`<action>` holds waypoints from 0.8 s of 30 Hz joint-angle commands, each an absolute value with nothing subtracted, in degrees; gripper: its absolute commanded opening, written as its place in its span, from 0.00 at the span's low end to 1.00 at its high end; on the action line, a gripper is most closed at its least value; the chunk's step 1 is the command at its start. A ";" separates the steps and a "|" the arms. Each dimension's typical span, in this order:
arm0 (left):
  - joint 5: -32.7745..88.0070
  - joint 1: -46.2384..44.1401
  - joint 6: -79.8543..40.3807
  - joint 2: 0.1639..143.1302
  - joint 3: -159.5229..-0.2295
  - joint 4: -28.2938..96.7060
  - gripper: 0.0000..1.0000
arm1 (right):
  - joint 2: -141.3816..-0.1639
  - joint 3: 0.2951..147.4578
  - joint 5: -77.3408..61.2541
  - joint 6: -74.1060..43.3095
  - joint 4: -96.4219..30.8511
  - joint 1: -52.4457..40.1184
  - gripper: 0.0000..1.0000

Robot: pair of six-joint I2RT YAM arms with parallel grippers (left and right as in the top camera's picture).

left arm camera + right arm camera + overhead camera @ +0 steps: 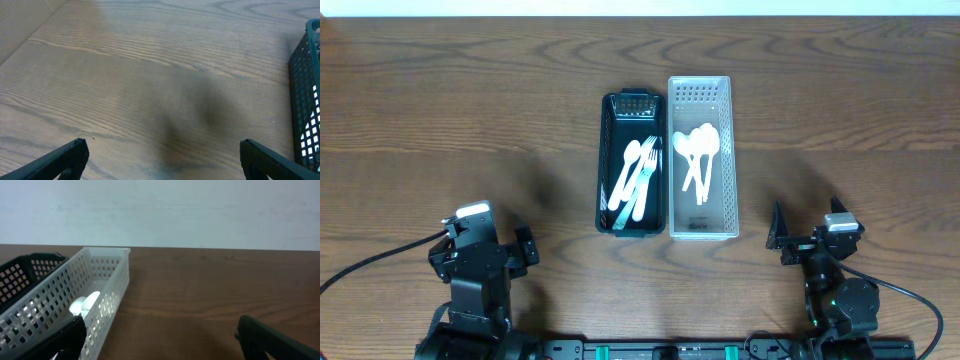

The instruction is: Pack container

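Observation:
A black perforated basket holds white plastic forks. Right beside it, touching, a white perforated basket holds white plastic spoons. My left gripper is open and empty at the near left, well away from the baskets; its wrist view shows bare table between the fingers and the black basket's edge at the far right. My right gripper is open and empty at the near right; its wrist view shows the white basket with spoons to its left.
The wooden table stretches on all sides of the two baskets. A pale wall stands beyond the far edge. Cables run from both grippers out to the sides.

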State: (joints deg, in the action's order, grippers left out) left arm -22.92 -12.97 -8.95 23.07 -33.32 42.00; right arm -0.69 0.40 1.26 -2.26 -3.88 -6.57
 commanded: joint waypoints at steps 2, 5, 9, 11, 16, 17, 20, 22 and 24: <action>-23.83 -13.37 -8.58 22.72 -33.43 41.95 0.98 | -0.32 0.32 0.60 -1.19 -4.23 -6.94 0.99; -23.83 -13.37 -8.58 22.72 -33.43 41.95 0.98 | -0.32 0.32 0.60 -1.21 -4.23 -6.94 0.99; -23.81 -13.37 -8.58 22.72 -33.43 41.95 0.98 | -0.32 0.32 0.60 -1.19 -4.23 -6.94 0.99; -23.83 -13.37 -8.58 22.70 -33.43 42.00 0.98 | -0.32 0.32 0.60 -1.21 -4.23 -6.94 0.99; -17.74 -11.97 -7.51 19.27 -33.43 44.10 0.98 | -0.32 0.32 0.60 -1.19 -4.23 -6.94 0.99; -15.05 -11.46 -7.49 17.34 -33.41 45.32 0.98 | -0.32 0.32 0.60 -1.21 -4.23 -6.94 0.99; -11.11 -10.61 -6.83 11.46 -31.92 46.17 0.98 | -0.32 0.32 0.60 -1.19 -4.23 -6.94 0.99; -9.21 -10.61 -3.84 8.16 -29.74 43.94 0.98 | -0.32 0.32 0.60 -1.19 -4.23 -6.94 0.99; -5.63 -10.61 0.38 5.61 -26.52 38.98 0.98 | -0.32 0.32 0.60 -1.19 -4.23 -6.94 0.99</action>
State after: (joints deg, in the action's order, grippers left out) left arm -12.53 -10.90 -5.82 8.34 -30.37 42.33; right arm -0.69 0.40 0.99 -2.24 -3.95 -6.57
